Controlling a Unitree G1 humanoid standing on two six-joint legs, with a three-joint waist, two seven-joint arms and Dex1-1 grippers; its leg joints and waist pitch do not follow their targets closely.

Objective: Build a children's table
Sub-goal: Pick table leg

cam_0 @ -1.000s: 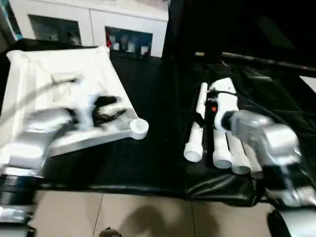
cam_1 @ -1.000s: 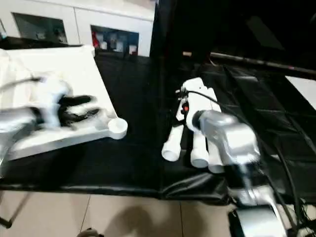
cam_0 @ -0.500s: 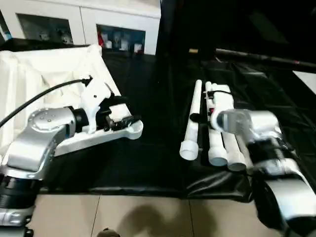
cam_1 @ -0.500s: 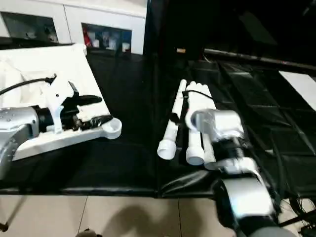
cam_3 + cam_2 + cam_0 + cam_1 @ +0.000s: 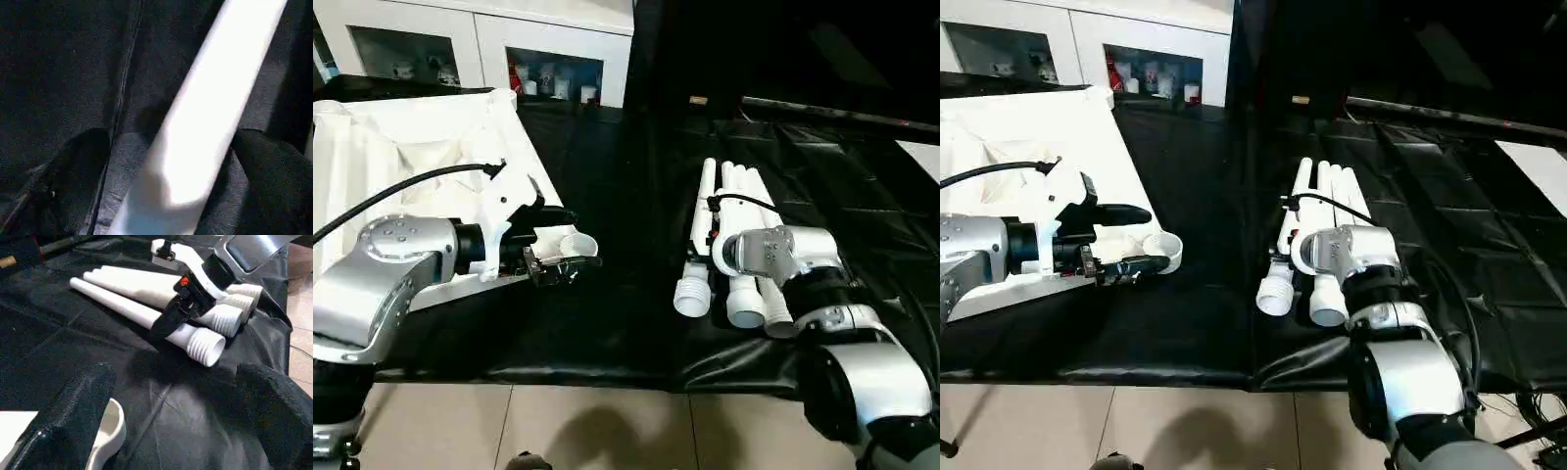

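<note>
Children's table (image 5: 411, 157) — white, ribbed top, legs (image 5: 729, 235) detached.

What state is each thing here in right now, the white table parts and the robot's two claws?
Tabletop: lying ribbed side up on the black cloth, no legs fitted.
Corner socket: empty, between the left gripper's fingers.
Four legs: loose, lying side by side on the cloth.
Left gripper: open, holding nothing.
Right gripper: open, straddling the outermost leg, not clamped.
</note>
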